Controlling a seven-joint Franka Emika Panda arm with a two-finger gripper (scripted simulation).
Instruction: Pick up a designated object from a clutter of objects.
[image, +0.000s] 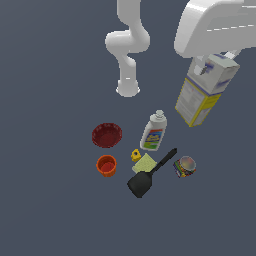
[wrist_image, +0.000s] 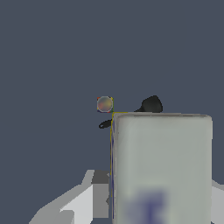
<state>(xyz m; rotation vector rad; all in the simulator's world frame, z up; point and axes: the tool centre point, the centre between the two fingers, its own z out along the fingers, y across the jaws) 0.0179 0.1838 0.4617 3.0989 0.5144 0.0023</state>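
The arm rises from its base (image: 128, 89) near the far middle of the worktop (image: 45, 200), bends, and reaches out to the exterior view's right, where its white wrist fills the upper right corner. Below the wrist the tool (image: 212, 62) is clamped on the top of the carton (image: 202, 95). The carton hangs clear of the worktop, tilted, its yellow-banded bottom swung toward the exterior view's left. In the wrist view the carton (wrist_image: 162, 166) fills the near field, with one finger (wrist_image: 94, 192) pressed against its side; the other finger is mostly hidden behind it.

The rest of the clutter lies on the worktop below and to the exterior view's left of the carton. The bottle (image: 154, 131) lies nearest to it, apart from it. The bowl (image: 106, 135) and cup (image: 106, 165) sit near each other further to the exterior view's left. The sponge (image: 144, 162) lies just beside the spatula (image: 150, 174), and the can (image: 184, 166) is near the spatula's handle end. In the wrist view only the can (wrist_image: 104, 104) and part of the spatula (wrist_image: 151, 105) show past the carton's edge.

No worktop edges are visible in either view. Bare surface surrounds the cluster on all sides, widest on the exterior view's left and near side.
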